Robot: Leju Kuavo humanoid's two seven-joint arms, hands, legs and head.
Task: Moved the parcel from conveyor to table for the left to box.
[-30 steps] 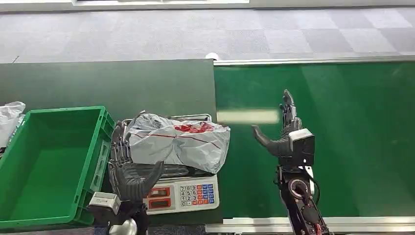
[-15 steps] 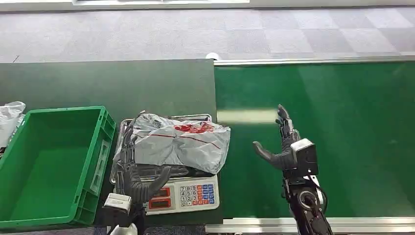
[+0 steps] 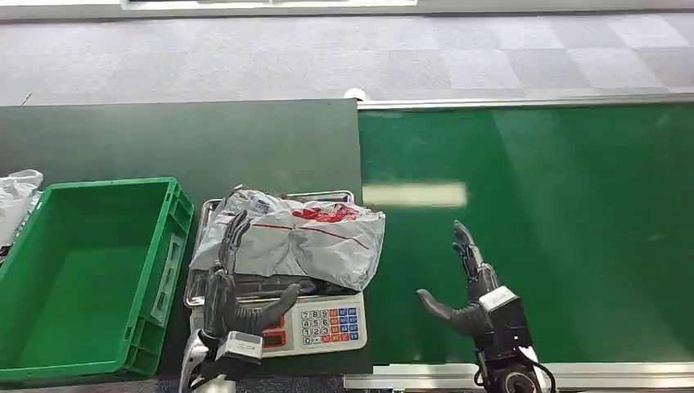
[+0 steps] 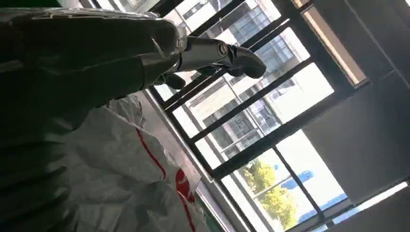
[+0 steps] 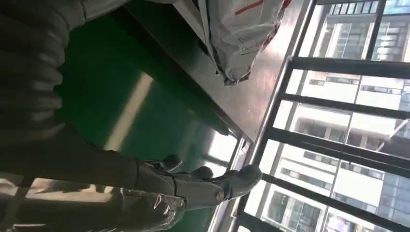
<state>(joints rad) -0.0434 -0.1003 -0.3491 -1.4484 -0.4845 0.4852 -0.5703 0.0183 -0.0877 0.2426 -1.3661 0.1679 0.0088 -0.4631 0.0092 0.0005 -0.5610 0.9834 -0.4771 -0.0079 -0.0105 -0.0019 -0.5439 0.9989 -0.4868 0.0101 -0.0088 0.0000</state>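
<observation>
The parcel (image 3: 295, 237) looks soft, light and slippery, so the left hand (image 3: 233, 307), fingers spread at its 7 o'clock, should grab the bag's thick middle.

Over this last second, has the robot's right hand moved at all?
Yes. The right hand has pulled back along the green conveyor toward the robot, away from its far rail.

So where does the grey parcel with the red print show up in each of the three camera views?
Head view: the parcel lies on the scale, right of the green crate, with the left hand at its near-left edge.
Left wrist view: parcel low in the frame, past the hand.
Right wrist view: parcel at the top edge, overhanging the table edge.
Shared landmark: its red print.
</observation>
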